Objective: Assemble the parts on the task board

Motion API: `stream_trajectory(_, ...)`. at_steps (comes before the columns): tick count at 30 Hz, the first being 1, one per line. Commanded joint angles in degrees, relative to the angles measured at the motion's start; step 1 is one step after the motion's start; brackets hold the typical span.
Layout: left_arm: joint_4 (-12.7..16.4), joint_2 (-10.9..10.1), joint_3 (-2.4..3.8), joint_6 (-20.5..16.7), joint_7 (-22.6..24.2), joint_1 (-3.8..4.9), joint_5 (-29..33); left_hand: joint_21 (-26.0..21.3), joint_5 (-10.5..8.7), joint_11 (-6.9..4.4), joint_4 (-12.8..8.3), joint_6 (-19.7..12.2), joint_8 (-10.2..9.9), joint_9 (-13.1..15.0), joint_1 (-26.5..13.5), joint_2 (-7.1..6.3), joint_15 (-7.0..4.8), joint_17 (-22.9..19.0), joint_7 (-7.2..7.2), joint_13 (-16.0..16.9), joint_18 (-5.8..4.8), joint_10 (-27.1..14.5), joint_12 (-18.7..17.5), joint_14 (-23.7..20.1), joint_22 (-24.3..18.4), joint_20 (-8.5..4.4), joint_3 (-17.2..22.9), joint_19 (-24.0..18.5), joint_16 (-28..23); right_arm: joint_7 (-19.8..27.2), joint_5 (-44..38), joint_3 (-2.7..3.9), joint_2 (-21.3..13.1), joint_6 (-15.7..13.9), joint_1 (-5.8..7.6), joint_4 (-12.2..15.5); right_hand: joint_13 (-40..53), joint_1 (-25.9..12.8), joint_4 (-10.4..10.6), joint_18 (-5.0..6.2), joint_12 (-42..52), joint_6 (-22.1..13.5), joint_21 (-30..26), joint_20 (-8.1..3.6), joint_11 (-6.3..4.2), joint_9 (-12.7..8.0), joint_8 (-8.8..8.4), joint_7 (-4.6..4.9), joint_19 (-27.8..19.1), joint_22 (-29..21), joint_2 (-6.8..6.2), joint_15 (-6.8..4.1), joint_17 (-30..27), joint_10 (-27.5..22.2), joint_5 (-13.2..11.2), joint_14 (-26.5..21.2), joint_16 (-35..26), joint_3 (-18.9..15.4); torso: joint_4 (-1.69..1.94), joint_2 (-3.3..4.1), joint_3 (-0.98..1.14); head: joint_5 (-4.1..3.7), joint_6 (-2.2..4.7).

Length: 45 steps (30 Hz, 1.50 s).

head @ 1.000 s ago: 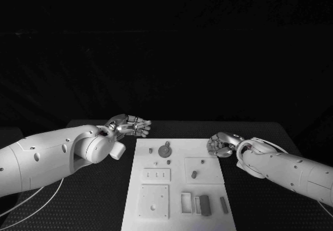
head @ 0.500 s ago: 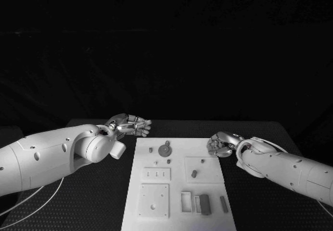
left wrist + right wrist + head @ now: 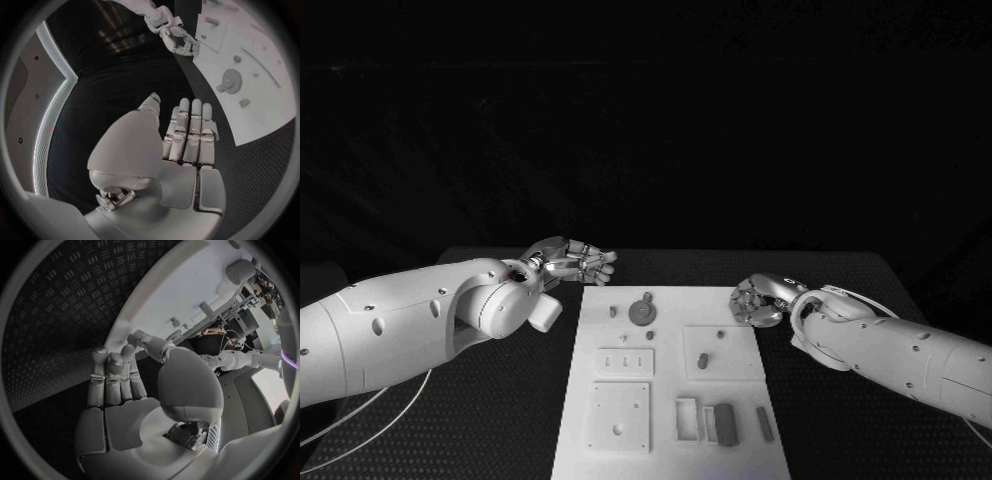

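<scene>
Two robot hands flank one white task board (image 3: 672,385) on the black worktop (image 3: 848,275), its long axis running away from the robot. The left robot hand (image 3: 568,262), fingers apart and empty, hovers by the far left corner; the right robot hand (image 3: 760,298), also empty and loosely curled, sits just beside the right edge. Nearest the left lies a round disc part (image 3: 642,311); roughly eight small grey parts dot the board.

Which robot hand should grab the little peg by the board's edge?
Probably the right hand. It hangs beside the task board, close to the small peg at its right edge, and holds nothing. The left hand sits beyond the far left corner.
</scene>
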Motion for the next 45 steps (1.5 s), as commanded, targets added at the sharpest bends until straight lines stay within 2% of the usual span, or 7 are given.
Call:
stream_trajectory(1, 0.0, 0.3, 0.05, 0.3, -2.7, 0.1, -3.5, 1.1, -3.54, -1.05, 0.0, 2.9, 1.4, 0.8, -3.6, 0.45, -0.62, 1.1, -1.0, 0.9, 0.92, 3.1, 1.4, 3.0, 1.4, -0.46, -1.2, 2.0, 1.9, -2.0, -3.1, 0.07, 0.2, -0.8, 1.25, 1.3, 0.0, 0.0, -0.2, 0.45, 0.2, 3.2, 0.3, -0.1, -0.16, 1.3, 0.8, 1.35, 0.3, 0.9, 0.29, -0.46, 0.1, 0.5, -0.3, 0.2, 0.3, 0.5, -0.04, -0.06, -0.04, -0.16, 0.47)
stream_trajectory(2, 0.0, 0.3, 0.06, 0.6, -3.3, 0.11, -4.4, 1.4, -5.23, -1.49, 0.3, 3.8, 1.8, 1.0, -6.0, 0.02, -0.84, 1.5, -1.39, 1.2, 0.99, 4.0, 1.8, 3.6, 1.4, -0.64, -2.1, 2.5, 2.5, -2.5, -3.5, 0.08, 0.2, -0.8, 1.65, 1.7, -0.1, 0.0, -0.3, 0.45, 0.2, 3.3, 0.4, -0.15, -0.2, 1.3, 0.84, 1.31, 0.4, 0.9, 0.2, -0.5, 0.1, 0.6, -0.3, 0.3, 0.4, 0.7, -0.04, -0.09, -0.04, -0.15, 0.53)
stream_trajectory(5, 0.0, 0.6, 0.09, 1.1, -5.3, 0.12, -7.2, 1.6, -5.14, -1.88, 0.3, 4.3, 1.7, 1.2, -9.7, -0.12, -0.96, 2.1, -1.87, 1.4, 1.11, 4.5, 1.8, 3.4, 1.3, -0.94, -4.2, 2.5, 2.8, -3.8, -4.6, 0.09, 0.3, 0.0, 2.93, 3.3, -0.1, 0.0, -0.4, 0.45, 0.2, 3.4, 0.5, -0.26, -0.29, 1.4, 0.93, 1.23, 0.6, 0.8, -0.04, -0.6, 0.1, 0.8, -0.3, 0.5, 0.4, 1.1, 0.01, -0.1, 0.01, -0.2, 0.67)
stream_trajectory(14, -1.0, 3.3, 0.08, -2.0, -10.6, 0.12, -10.8, 1.8, -5.08, -2.48, 0.2, 6.0, 2.0, 1.6, -9.0, 0.54, -0.92, 2.8, -2.56, 2.0, 1.17, 6.1, 2.1, 2.8, 1.4, -0.89, -4.9, 2.0, 3.0, -8.8, -6.9, 0.2, 0.4, 2.7, 6.36, 9.9, -0.2, -0.3, -0.5, 0.45, 0.2, 3.7, 0.6, -0.43, -0.42, 1.6, 1.06, 1.1, 0.9, 0.7, -0.27, -0.73, 0.1, 1.2, -0.3, 0.8, 0.4, 1.5, -0.27, -0.8, -0.2, -0.05, 1.48)
stream_trajectory(21, -1.2, 6.0, 0.04, -4.8, -12.4, 0.09, -10.8, 1.4, -5.14, -1.97, 0.4, 5.3, 0.9, 1.4, -15.1, 0.04, -0.43, 3.0, -2.15, 2.1, 0.92, 5.5, 1.3, 1.9, 1.4, -0.46, -7.6, 0.3, 2.7, -14.2, -7.6, 1.57, 1.2, 2.9, 6.43, 14.4, -0.2, -0.6, -0.6, 0.45, 0.2, 3.8, 0.7, -0.52, -0.48, 1.7, 1.09, 1.04, 1.1, 0.7, -0.31, -0.8, 0.1, 1.4, -0.3, 1.0, 0.5, 1.5, -0.53, -1.22, -0.37, 0.41, 2.08)
stream_trajectory(31, 0.7, 6.9, 0.0, -3.1, -15.5, -0.67, -11.3, 1.5, -5.11, -2.81, 0.2, 3.4, -0.9, 0.8, -8.8, 0.97, -1.16, 4.4, -3.34, 3.0, -0.43, 6.5, 1.5, 4.0, 1.7, -0.08, -6.7, -3.2, 4.6, -18.5, -9.9, 1.87, 2.8, 3.0, 6.39, 19.8, -0.3, -0.8, -1.0, 0.45, 0.2, 4.2, 0.8, -0.75, -0.65, 1.9, 1.19, 0.89, 1.5, 0.6, -0.49, -0.95, 0.1, 1.9, -0.3, 1.4, 0.5, 1.9, -0.38, -1.61, -0.48, 1.3, 1.14)
stream_trajectory(45, 1.8, 7.3, -0.02, 0.2, -17.4, -0.79, -11.5, 9.5, -5.09, -4.18, 0.3, 6.4, -0.4, 1.9, -9.1, 1.97, -4.74, 9.0, -2.72, 7.4, -0.12, 8.3, 3.3, 7.5, 1.6, -4.51, -8.3, 4.2, 13.3, -19.9, -12.3, 1.91, 4.6, 1.0, 6.3, 22.9, -0.3, -1.1, -1.3, 0.45, 0.2, 4.4, 0.9, -0.98, -0.77, 2.0, 1.2, 0.77, 1.9, 0.5, -0.72, -1.09, 0.0, 2.3, -0.3, 1.9, 0.6, 2.5, -0.57, -1.54, -0.51, 0.88, 0.54)
